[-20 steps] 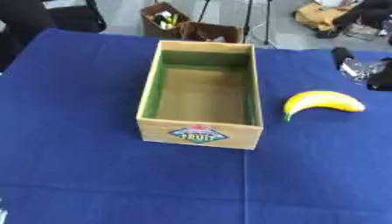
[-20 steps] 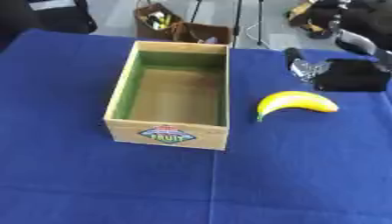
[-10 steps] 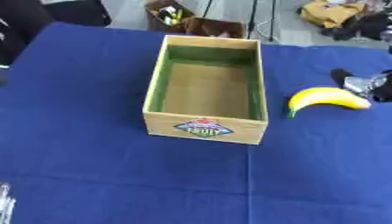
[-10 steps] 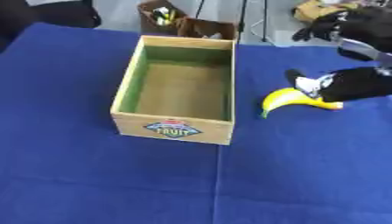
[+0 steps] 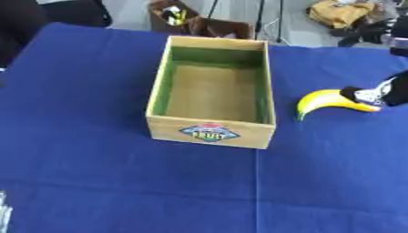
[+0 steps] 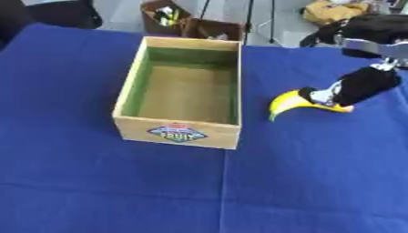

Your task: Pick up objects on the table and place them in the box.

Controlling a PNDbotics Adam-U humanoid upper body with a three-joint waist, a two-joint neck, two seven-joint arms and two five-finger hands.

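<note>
On the blue table (image 6: 95,191), to the right of the box (image 6: 180,131), lies the yellow banana (image 6: 288,102). It is near the box but does not touch it. Your right hand (image 6: 360,86) is above the banana's far end. The fingers point down at it, but you cannot tell from here whether they are closed around it or not. A bit of your left hand shows at the lower left edge of the left eye's view.

The box is open on top and looks empty inside, with green walls and a brown floor.

To do this step well, get your fingers and thumb on both sides of the banana before you lift. The banana is curved, so it may roll or spin away if you push on just one end. Try to hold it closer to the middle. Lift it straight up until it is higher than the box wall. Then move it left, over the open box, and lower it in. Watch the near wall of the box so the banana's tip does not bump it.
</note>
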